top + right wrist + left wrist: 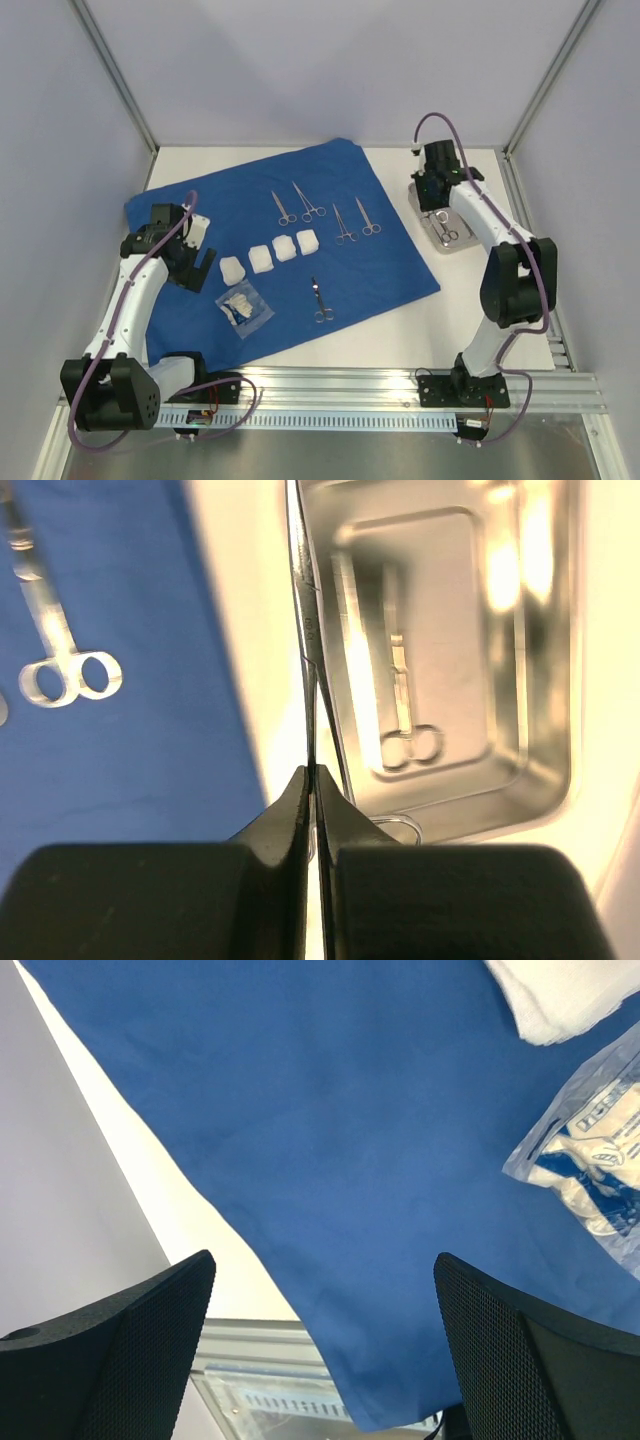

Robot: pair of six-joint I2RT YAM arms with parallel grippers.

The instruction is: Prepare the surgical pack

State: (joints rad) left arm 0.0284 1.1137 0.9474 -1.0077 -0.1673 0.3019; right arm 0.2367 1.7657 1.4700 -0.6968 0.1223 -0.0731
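Right jaws are pinched fully shut on a steel instrument [303, 610], held edge-on along the left rim of the tray [470, 600], far right on the desk [400, 335]. Can't tell if it's clear of the tray.

Risk: the grip is thin and on slick metal, so it may pivot, slip or catch the rim when you move.

Left jaws are wide open and empty over the near-left of the drape [380, 250]. The drape holds five instruments [343, 225], gauze squares [285, 247] and a packet [243, 308].

White desk, pale walls, aluminium frame.
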